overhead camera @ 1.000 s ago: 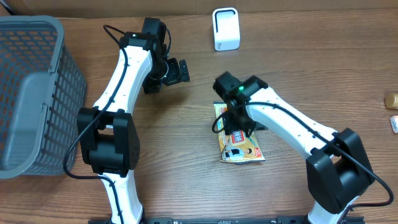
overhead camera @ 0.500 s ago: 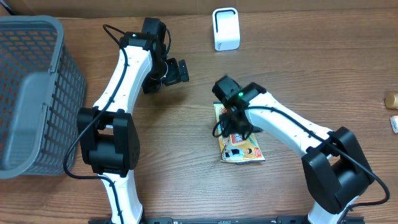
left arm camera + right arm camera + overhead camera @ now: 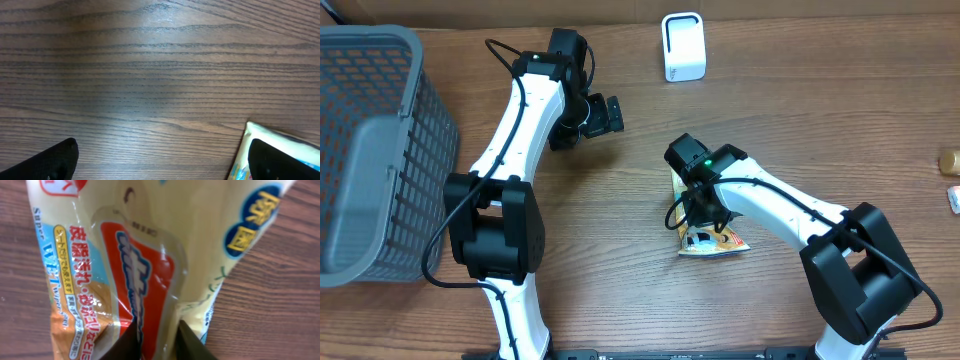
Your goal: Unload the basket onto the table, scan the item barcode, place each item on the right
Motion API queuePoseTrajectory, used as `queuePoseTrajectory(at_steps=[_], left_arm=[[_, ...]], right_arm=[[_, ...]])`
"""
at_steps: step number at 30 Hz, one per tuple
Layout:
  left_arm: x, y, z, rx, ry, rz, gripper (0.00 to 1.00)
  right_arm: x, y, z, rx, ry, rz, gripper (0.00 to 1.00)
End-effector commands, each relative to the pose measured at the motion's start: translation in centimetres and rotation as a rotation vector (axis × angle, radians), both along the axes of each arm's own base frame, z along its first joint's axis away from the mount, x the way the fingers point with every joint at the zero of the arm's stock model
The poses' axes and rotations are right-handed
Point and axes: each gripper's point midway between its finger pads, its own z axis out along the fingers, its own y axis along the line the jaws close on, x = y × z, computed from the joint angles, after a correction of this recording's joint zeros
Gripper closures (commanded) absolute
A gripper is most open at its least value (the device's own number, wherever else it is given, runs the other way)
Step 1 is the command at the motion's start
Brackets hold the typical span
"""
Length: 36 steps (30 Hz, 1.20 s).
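My right gripper (image 3: 156, 342) pinches the packet (image 3: 710, 240) lying directly beneath it. The white scanner (image 3: 682, 46) stands well beyond, up-table. My left gripper (image 3: 606, 113) hangs wide open.

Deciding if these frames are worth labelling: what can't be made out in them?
- Packet: no barcode shows. In the overhead view the right arm covers its top; the right wrist view sees only close-up print.
- Left hand: in the left wrist view, its fingers are cut off by the bottom edge.
- Brown thing at the right edge: overhead view, too small to identify.
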Motion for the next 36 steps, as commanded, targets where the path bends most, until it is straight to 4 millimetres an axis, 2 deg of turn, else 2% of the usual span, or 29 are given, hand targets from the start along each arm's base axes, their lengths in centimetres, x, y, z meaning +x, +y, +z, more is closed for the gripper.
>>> queuePoseTrajectory(at_steps=[1, 4, 6, 11, 14, 18, 20, 22, 25, 28, 30, 32, 33, 34, 35, 36], left_arm=[[0.2, 0.4, -0.1, 0.012, -0.002, 0.016, 0.0], [0.2, 0.4, -0.1, 0.012, -0.002, 0.015, 0.0], [0.3, 0.4, -0.1, 0.012, -0.002, 0.016, 0.0], [0.3, 0.4, -0.1, 0.012, -0.002, 0.015, 0.0], [0.3, 0.4, -0.1, 0.012, -0.002, 0.015, 0.0], [0.3, 0.4, -0.1, 0.012, -0.002, 0.015, 0.0], [0.3, 0.4, -0.1, 0.012, -0.002, 0.015, 0.0], [0.3, 0.4, -0.1, 0.012, -0.002, 0.015, 0.0], [0.3, 0.4, -0.1, 0.012, -0.002, 0.015, 0.0], [0.3, 0.4, -0.1, 0.012, -0.002, 0.015, 0.0], [0.3, 0.4, -0.1, 0.012, -0.002, 0.015, 0.0], [0.3, 0.4, -0.1, 0.012, -0.002, 0.015, 0.0], [0.3, 0.4, -0.1, 0.012, -0.002, 0.015, 0.0], [0.3, 0.4, -0.1, 0.012, -0.002, 0.015, 0.0], [0.3, 0.4, -0.1, 0.012, -0.002, 0.015, 0.0], [0.3, 0.4, -0.1, 0.012, -0.002, 0.015, 0.0]], right_arm=[[2.6, 0.0, 1.6, 0.017, -0.074, -0.034, 0.9], [5.2, -0.1, 3.4, 0.053, -0.129, -0.076, 0.96], [7.2, -0.4, 4.9, 0.083, -0.179, -0.108, 0.96], [14.0, -1.4, 9.8, 0.197, -0.376, -0.205, 0.96], [17.6, -0.8, 12.7, 0.341, -0.482, -0.228, 0.96], [20.5, 0.8, 15.5, 0.549, -0.565, -0.201, 0.96], [21.1, 0.8, 16.1, 0.576, -0.588, -0.227, 0.96], [21.1, 0.7, 16.1, 0.575, -0.586, -0.23, 0.96], [20.1, 0.2, 14.9, 0.539, -0.532, -0.243, 0.96], [17.8, -0.9, 12.7, 0.458, -0.427, -0.254, 0.96], [15.2, -1.8, 10.3, 0.382, -0.319, -0.229, 0.96], [13.7, -2.3, 9.0, 0.336, -0.262, -0.201, 0.96], [12.9, -2.9, 8.3, 0.307, -0.236, -0.205, 0.8], [12.3, -3.3, 7.7, 0.28, -0.214, -0.21, 0.56], [11.8, -3.7, 7.2, 0.262, -0.199, -0.214, 0.36], [11.5, -3.9, 7.0, 0.247, -0.187, -0.216, 0.24]])
